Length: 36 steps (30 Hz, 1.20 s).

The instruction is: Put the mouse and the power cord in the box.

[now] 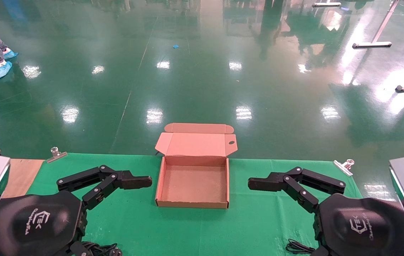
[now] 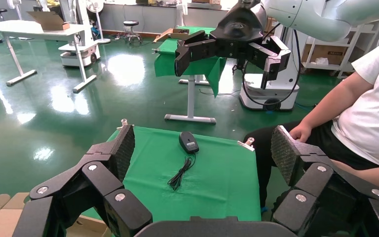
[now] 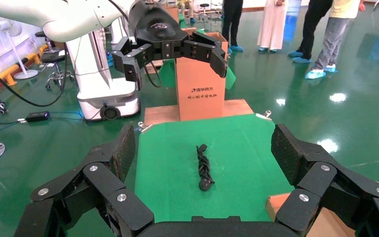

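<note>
The left gripper (image 1: 148, 182) hangs open and empty; the black coiled power cord (image 3: 204, 168) lies below it. The brown cardboard box (image 1: 193, 185) sits open between. The right gripper (image 1: 251, 184) gapes over the small black oval mouse (image 2: 188, 142). Nothing looks packed; next comes a grasp.

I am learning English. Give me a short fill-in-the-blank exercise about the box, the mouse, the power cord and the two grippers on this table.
1. The lid of the box is ____.
2. The mouse and the power cord both lie on the green cloth, so the box holds ____.
3. The fingers of the left gripper and the right gripper are ____, holding nothing.

Missing words: open; nothing; open
</note>
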Motion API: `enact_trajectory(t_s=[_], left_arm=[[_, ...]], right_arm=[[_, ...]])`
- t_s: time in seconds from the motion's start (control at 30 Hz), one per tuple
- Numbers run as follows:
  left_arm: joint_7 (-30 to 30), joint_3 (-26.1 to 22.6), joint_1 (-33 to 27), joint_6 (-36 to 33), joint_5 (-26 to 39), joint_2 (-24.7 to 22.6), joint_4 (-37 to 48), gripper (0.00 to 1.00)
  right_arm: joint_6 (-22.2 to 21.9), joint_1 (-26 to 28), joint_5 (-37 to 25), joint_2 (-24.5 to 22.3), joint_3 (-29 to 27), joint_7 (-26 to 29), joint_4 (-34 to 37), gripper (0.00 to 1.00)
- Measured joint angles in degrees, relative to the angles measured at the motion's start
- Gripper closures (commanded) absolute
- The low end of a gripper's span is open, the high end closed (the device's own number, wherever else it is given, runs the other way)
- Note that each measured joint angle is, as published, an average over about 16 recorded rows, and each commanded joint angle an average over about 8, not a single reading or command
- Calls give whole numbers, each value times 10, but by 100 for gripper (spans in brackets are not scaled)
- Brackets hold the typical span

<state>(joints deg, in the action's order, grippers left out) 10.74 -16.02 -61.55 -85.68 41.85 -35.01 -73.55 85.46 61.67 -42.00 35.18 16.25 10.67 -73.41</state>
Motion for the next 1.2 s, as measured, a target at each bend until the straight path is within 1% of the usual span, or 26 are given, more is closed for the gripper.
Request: enact_trajectory(t_s=[1.2], left_arm=[[0, 0, 0, 0, 0, 0, 0, 0]], right_arm=[[0, 0, 0, 0, 0, 0, 0, 0]])
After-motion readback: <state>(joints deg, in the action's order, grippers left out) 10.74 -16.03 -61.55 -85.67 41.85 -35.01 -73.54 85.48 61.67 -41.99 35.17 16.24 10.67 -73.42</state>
